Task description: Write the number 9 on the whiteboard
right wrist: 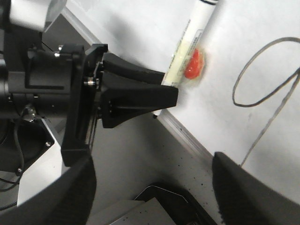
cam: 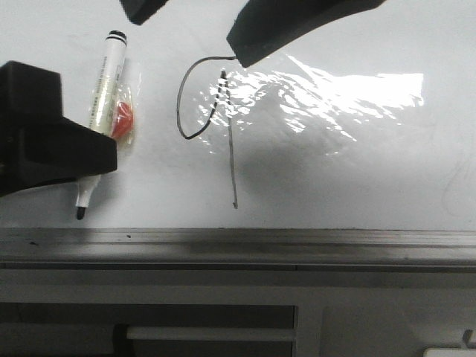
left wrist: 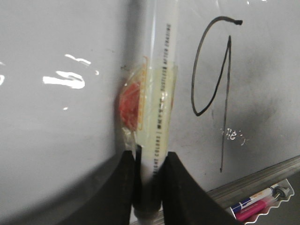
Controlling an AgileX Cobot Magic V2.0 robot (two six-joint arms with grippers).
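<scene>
The whiteboard [cam: 357, 171] fills the front view. A thin black number 9 [cam: 231, 156] is drawn on it, an open loop with a long stem; it also shows in the left wrist view [left wrist: 226, 93] and the right wrist view [right wrist: 246, 105]. My left gripper [cam: 104, 152] [left wrist: 149, 159] is shut on a white marker [cam: 111, 67] [left wrist: 157, 93] with a red lump [cam: 123, 119] taped to its barrel. The marker's black tip [cam: 80, 212] points down, left of the 9. My right gripper [cam: 193, 26] [right wrist: 153, 161] is open and empty above the 9's loop.
A grey metal ledge [cam: 238, 242] runs along the board's bottom edge. A tray with spare markers [left wrist: 258, 206] lies below the ledge. Bright glare [cam: 349, 97] covers the board right of the 9. A dark tray [right wrist: 164, 201] lies below the right gripper.
</scene>
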